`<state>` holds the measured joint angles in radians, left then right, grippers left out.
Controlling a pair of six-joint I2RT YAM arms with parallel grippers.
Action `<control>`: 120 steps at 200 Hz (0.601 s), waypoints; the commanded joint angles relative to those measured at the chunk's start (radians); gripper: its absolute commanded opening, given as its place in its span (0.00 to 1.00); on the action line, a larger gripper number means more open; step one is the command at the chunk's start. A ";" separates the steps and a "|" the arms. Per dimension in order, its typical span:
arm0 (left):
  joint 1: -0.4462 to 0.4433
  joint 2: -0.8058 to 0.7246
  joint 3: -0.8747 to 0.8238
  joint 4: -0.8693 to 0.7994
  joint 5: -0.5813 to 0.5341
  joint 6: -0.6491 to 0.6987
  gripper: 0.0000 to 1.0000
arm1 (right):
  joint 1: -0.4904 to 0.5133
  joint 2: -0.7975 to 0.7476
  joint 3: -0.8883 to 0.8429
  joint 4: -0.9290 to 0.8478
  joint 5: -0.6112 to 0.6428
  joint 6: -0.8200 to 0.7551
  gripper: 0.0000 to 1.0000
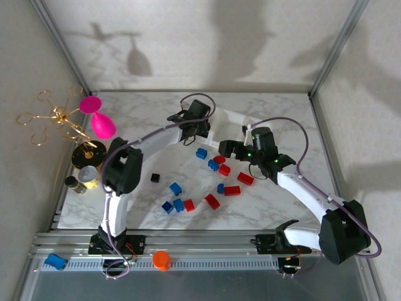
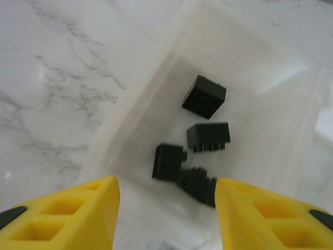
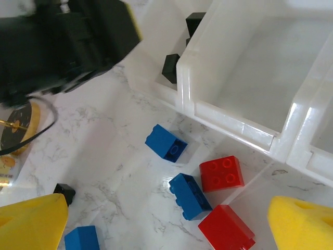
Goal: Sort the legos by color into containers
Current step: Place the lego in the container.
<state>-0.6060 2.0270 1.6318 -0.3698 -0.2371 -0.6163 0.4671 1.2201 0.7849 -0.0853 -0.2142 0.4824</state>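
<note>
The containers are a white three-compartment tray (image 1: pixel 233 116) at the back, its thin walls (image 3: pixel 229 121) close in the right wrist view. My left gripper (image 1: pixel 196 127) hangs over the left compartment (image 2: pixel 130 125), open (image 2: pixel 165 200) and empty. Several black legos (image 2: pixel 204 96) lie below it, one of them blurred (image 2: pixel 200 185) beside the right finger. My right gripper (image 1: pixel 227 149) stands wide open (image 3: pixel 166 219) above loose legos in front of the tray: blue (image 3: pixel 166 143), blue (image 3: pixel 190 195), red (image 3: pixel 222 173) and red (image 3: pixel 226 228). More red (image 1: pixel 232 190) and blue (image 1: pixel 175 187) legos and one black (image 1: pixel 155 177) lie mid-table.
A gold wire stand (image 1: pixel 59 119) with a pink goblet-shaped thing (image 1: pixel 99 123) stands at the left, next to a tin (image 1: pixel 89 177) and a small jar (image 1: pixel 75 184). An orange knob (image 1: pixel 161 259) and a blue piece (image 1: pixel 55 261) sit on the front rail. Walls enclose both sides.
</note>
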 commanded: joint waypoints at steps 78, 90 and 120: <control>-0.047 -0.607 -0.629 0.024 -0.067 -0.096 0.53 | 0.123 0.064 0.030 -0.002 -0.068 -0.093 0.99; -0.053 -0.657 -0.697 -0.001 -0.077 -0.121 0.54 | 0.154 0.074 0.022 0.009 -0.059 -0.089 0.99; -0.058 -0.766 -0.863 -0.029 -0.061 -0.178 0.57 | 0.222 0.085 -0.003 0.055 -0.039 -0.058 0.99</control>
<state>-0.6598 1.3361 0.8711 -0.3405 -0.2783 -0.7269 0.6460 1.2957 0.7986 -0.0837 -0.2626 0.4076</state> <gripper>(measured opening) 0.558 0.987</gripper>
